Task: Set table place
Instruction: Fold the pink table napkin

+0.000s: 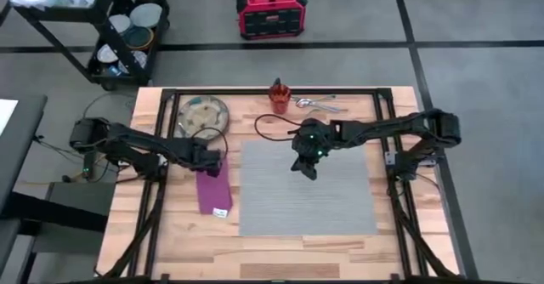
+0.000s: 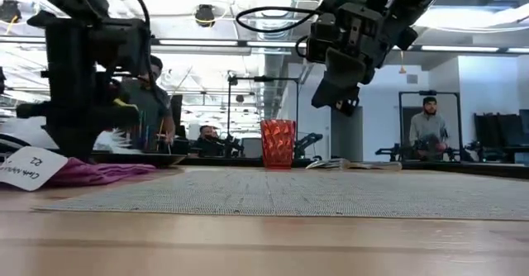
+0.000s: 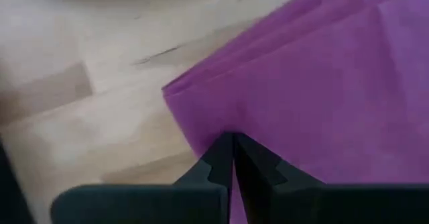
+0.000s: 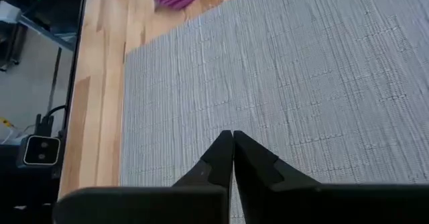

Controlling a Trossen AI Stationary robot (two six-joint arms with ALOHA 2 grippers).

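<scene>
Magenta napkin [image 3: 322, 83] under left pincer [image 3: 232, 158]

Even, bright overhead light thruout; soft shadows are cast under the arms. Low view: ceiling lamps [image 2: 207, 15] glare at top, foreground blurred. Left wrist view upper left is defocused.

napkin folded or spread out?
Folded. The left wrist view shows stacked layered edges on the napkin, and from above it is a narrow strip beside the mat.

Grey mat [image 1: 306, 188] lies flat mid-table [image 1: 170, 233], magenta napkin [image 1: 212, 190] beside it.
</scene>
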